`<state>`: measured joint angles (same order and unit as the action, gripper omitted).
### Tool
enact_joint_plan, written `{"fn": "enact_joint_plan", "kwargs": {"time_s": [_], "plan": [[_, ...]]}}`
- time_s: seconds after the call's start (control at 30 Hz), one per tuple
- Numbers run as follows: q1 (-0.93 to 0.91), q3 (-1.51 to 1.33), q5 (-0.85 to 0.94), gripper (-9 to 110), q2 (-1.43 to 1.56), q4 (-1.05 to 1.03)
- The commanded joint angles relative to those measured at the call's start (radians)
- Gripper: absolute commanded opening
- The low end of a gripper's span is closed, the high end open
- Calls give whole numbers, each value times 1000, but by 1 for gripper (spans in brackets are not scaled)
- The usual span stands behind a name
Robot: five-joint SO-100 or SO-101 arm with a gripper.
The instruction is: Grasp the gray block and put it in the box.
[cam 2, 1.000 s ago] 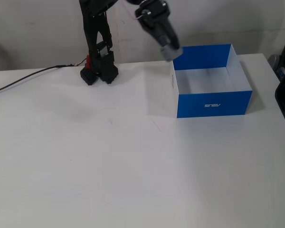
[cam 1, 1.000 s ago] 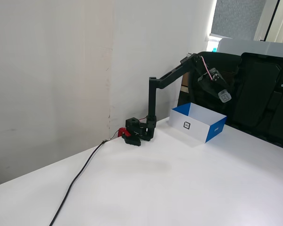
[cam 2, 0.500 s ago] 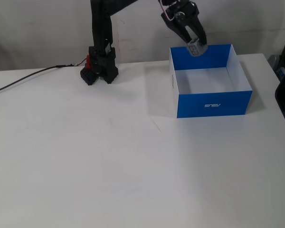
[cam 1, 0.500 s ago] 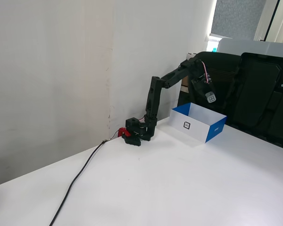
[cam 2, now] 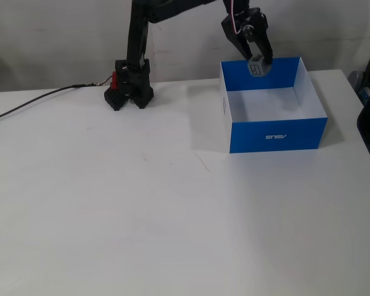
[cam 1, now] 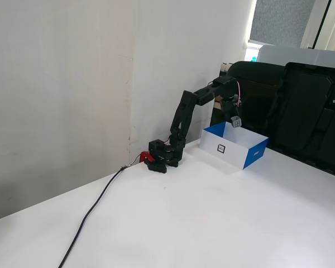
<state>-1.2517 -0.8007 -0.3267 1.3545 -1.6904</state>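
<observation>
Black gripper clamped on gray block, held above rear wall of blue box, white table, cable at left.

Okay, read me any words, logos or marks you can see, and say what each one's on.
"ASUS": white logo on the box's blue side, seemingly upside down.
Small square mark on the box's white panel: too small to read.
Dark mark on the block in the gripper: blurred, unreadable.

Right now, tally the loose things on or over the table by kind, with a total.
Gray block: 1, held in the arm's jaws above the box.
Box: 1, blue outside, white inside, on the table.
Total: 2
</observation>
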Motion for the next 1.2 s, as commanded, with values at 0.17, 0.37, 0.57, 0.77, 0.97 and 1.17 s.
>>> {"fn": "enact_joint_plan", "kwargs": {"time_s": [0.17, 0.37, 0.57, 0.77, 0.97, 1.17], "plan": [[-18, 98, -6, 1, -5, 17], [-31, 123, 6, 25, -49, -26], [-26, 130, -2, 11, -71, -38], [14, 213, -5, 1, -71, -64], [155, 331, 9, 0, -69, -149], [382, 299, 44, 0, 17, -192]]}}
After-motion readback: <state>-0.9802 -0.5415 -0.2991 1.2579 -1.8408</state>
